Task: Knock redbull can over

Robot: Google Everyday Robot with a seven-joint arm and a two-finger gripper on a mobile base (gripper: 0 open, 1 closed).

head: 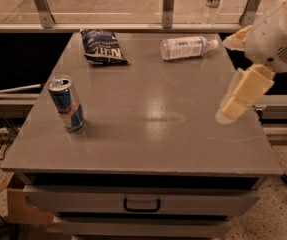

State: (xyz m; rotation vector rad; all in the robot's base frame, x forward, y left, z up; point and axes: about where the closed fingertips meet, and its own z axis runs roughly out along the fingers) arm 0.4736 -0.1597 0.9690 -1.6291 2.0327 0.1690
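Note:
The redbull can [67,104] stands upright on the left side of the grey table [153,134], near its left edge. It is blue and silver with a shiny top and pull tab. My gripper [234,103] is cream-coloured and hangs over the table's right side, pointing down and to the left. It is far to the right of the can and holds nothing that I can see.
A dark blue snack bag [103,47] lies at the back left. A clear water bottle [185,47] lies on its side at the back right. A railing and another bottle [212,1] stand behind the table. A drawer [142,202] is below the front edge.

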